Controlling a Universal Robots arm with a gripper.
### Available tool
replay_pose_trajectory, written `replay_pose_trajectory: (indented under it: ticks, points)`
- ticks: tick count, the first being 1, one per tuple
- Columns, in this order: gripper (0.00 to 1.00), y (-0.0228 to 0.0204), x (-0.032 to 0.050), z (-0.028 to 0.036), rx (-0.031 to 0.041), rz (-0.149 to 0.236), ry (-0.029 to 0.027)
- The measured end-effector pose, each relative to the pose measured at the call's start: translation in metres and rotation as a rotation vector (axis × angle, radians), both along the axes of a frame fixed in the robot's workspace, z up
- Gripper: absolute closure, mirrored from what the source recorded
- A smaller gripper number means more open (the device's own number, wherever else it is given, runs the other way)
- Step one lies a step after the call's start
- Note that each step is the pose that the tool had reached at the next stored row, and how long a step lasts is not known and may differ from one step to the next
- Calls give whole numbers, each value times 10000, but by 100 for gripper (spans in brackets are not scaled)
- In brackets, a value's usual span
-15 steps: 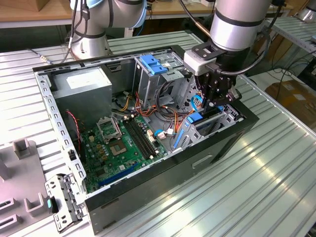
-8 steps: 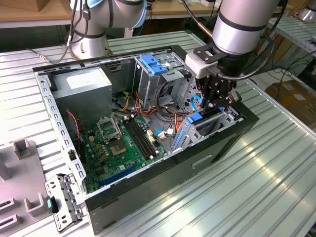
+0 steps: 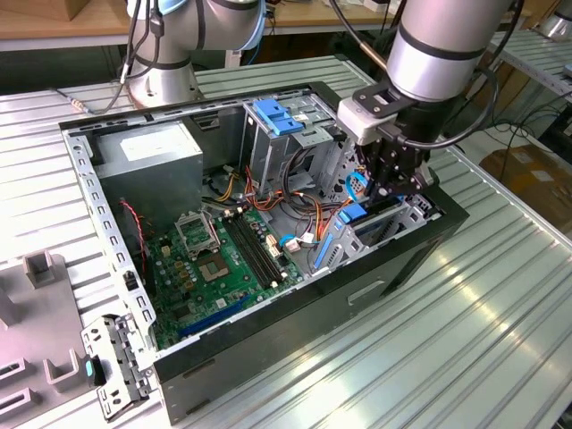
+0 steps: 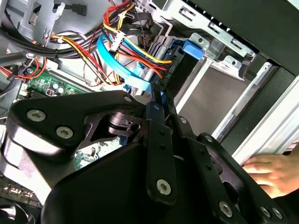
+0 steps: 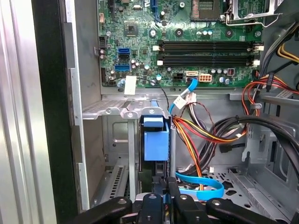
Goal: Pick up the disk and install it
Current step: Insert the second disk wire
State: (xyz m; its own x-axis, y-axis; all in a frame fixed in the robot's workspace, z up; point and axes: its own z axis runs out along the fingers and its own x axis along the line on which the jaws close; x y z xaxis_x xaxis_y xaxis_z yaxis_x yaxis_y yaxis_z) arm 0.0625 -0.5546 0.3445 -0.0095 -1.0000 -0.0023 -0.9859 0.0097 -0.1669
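Gripper [image 3: 391, 183] of the single arm, lowered into the front corner of an open black tower computer case [image 3: 268, 344] on a ribbed metal bench [image 3: 474, 357], fingers drawn together and, by the look of both wrist views, clamped on the rear edge of the disk [image 5: 155, 140]. Flat grey-metal hard drive with light-blue plastic rails, held edge-on and standing partly inside the grey sheet-metal drive bay [image 5: 112, 140] beside the green motherboard [image 5: 187, 28]; its blue rail end visible at the bay mouth in the exterior view, just below the fingers.

Judged as the install step: pick-up done, disk already between the bay's walls but apparently not yet fully seated. Called for next, on this reading: a straight push along the bay's guides, rails kept square to the slot, no tilt. Possible snags close by: a bundle of orange, yellow, red and black power wires [image 5: 201, 135] touching or just beside the disk, and a flat light-blue data ribbon [image 5: 201, 187] looped near the gripper.

Also seen in the second wrist view, a person's hand [image 4: 271, 170] resting just outside the case wall, near the gripper's linkage.

Writing: a white label on the big grey power-supply box [image 3: 152, 147] at the far corner and a small white sticker [image 5: 130, 84] on the motherboard's edge, print on both too small to make out.
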Motion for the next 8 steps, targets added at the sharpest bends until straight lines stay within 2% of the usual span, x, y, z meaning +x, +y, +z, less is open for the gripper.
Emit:
replay_pose_trajectory:
  ticks: [2, 5, 6, 7, 8]
  points:
    - [84, -6, 0, -6, 10, 0, -1]
    - [84, -7, 0, 20, 96, 1, -16]
    - [84, -13, 0, 19, 182, -1, -17]
    - [84, -27, 0, 19, 321, 0, -16]
    - [84, -43, 0, 19, 386, 0, -18]
